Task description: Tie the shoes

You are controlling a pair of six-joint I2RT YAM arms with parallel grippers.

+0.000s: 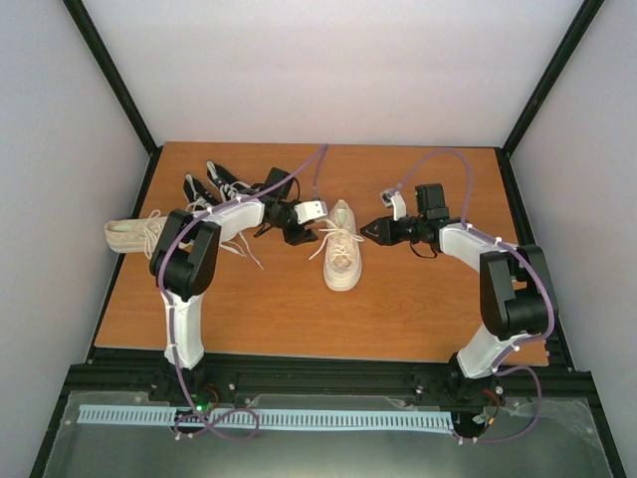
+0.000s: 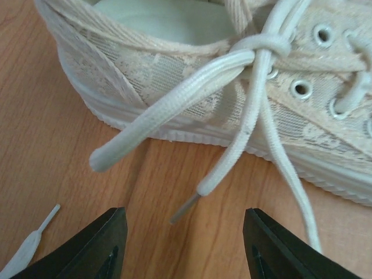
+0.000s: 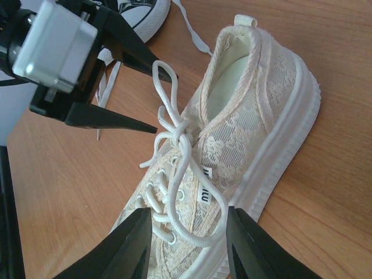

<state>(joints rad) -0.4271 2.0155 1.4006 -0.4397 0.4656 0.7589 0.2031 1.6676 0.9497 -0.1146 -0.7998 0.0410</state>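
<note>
**A:** Where is the cream lace-fabric sneaker with the ribbed white sole point(image 1: 343, 261)?

**B:** It stands upright in the middle of the orange-brown wooden table point(image 1: 249, 319), toe toward the arms' bases, with one gripper on each side.

**A:** And its pale flat laces point(image 3: 174, 174)?

**B:** They are drawn into a knot point(image 2: 264, 46) at the top eyelets. One loop point(image 2: 168, 110) sticks out over the sneaker's left side. A loose lace end with a clear tip point(image 2: 195, 197) hangs down onto the wood beside it.

**A:** What is the left gripper point(image 1: 317, 237) doing?

**B:** Its black fingers are spread wide and pinch nothing. From its wrist camera, the loop and the loose end lie just ahead of the gap. From the right wrist camera, one fingertip sits right at the loop, but I cannot tell whether it touches.

**A:** And the right gripper point(image 3: 189, 244)?

**B:** It is partly open, raised beside the sneaker's right side. A second lace loop point(image 3: 200, 229) curves down between its fingers, and they are not closed on it.

**A:** What about the other shoes?

**B:** A second cream sneaker point(image 1: 129, 236) lies near the table's left edge with its laces trailing. Two black canvas sneakers with white laces point(image 1: 214, 184) sit at the back left, behind the left arm and well apart from both grippers.
</note>
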